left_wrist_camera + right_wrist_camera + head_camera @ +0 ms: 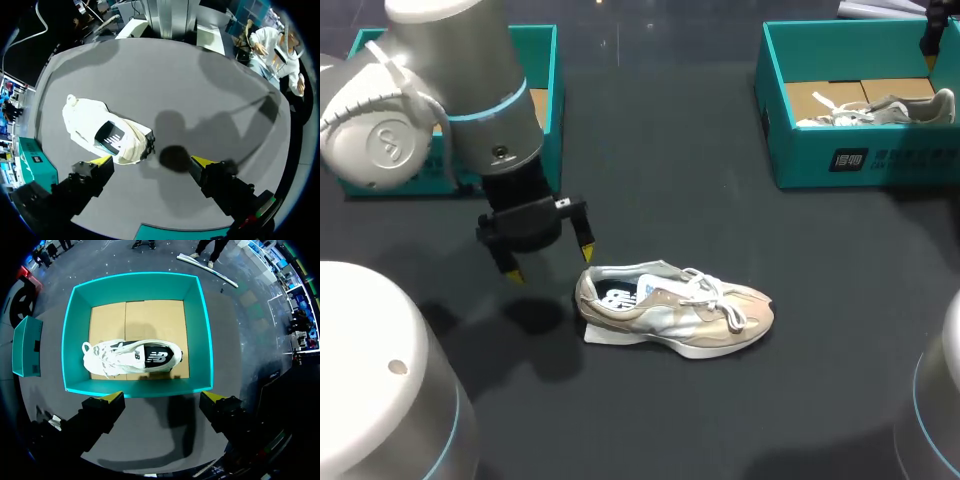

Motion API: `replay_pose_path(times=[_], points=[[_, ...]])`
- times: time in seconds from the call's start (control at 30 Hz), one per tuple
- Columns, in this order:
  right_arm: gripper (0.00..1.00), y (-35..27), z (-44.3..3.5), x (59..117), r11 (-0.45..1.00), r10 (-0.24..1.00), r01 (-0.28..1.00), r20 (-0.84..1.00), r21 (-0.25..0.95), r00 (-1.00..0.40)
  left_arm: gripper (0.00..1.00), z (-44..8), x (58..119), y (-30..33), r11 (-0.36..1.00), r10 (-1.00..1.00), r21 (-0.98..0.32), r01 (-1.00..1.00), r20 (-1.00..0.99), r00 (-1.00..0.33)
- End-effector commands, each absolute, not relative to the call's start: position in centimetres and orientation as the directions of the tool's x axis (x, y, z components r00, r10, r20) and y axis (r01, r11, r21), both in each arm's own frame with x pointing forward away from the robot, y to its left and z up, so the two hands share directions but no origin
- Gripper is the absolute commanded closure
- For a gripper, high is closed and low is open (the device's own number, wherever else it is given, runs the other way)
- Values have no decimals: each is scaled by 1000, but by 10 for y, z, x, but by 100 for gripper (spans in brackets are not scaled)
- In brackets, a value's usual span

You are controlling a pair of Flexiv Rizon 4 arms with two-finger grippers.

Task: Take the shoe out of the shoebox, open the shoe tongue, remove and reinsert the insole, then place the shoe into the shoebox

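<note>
The left tool [552, 264], fingers wide apart and empty, hangs just beside the heel of the beige sneaker [675, 312]; the right tool [162, 397], likewise spread and empty, hangs above the teal shoebox [199, 340].

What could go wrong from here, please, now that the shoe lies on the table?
The open left gripper sits beside the heel of the shoe, not over it; lowering may just shove the shoe. The white sole flares out at the heel and might snag or slide. The open right gripper hangs above the right shoebox holding a second shoe; it could disturb that one.
</note>
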State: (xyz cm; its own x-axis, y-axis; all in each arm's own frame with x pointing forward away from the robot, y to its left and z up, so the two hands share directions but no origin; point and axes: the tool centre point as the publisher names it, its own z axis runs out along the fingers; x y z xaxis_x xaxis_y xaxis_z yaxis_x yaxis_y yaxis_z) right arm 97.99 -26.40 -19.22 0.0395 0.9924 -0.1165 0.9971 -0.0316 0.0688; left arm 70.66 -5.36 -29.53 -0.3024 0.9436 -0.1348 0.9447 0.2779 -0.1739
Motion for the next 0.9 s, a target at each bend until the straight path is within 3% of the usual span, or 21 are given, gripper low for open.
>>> replay_pose_path(times=[0.03,0.33,0.4,0.83,0.9], points=[[0,-264,-192,980,-32,992,997,-116,69,40,0,-292,703,-43,322,892,-248,914,-244,-380],[0,-264,-192,980,-32,992,997,-116,69,40,0,-296,701,-11,579,627,-507,638,-223,-746],[0,-264,-192,980,-32,992,997,-116,69,40,0,-299,702,-7,724,474,-521,452,-101,-875],[0,-264,-192,980,-32,992,997,-116,69,40,0,-299,702,-7,724,474,-521,452,-101,-875],[0,-264,-192,980,-32,992,997,-116,69,40,0,-304,703,-6,732,415,-565,381,-73,-907]])
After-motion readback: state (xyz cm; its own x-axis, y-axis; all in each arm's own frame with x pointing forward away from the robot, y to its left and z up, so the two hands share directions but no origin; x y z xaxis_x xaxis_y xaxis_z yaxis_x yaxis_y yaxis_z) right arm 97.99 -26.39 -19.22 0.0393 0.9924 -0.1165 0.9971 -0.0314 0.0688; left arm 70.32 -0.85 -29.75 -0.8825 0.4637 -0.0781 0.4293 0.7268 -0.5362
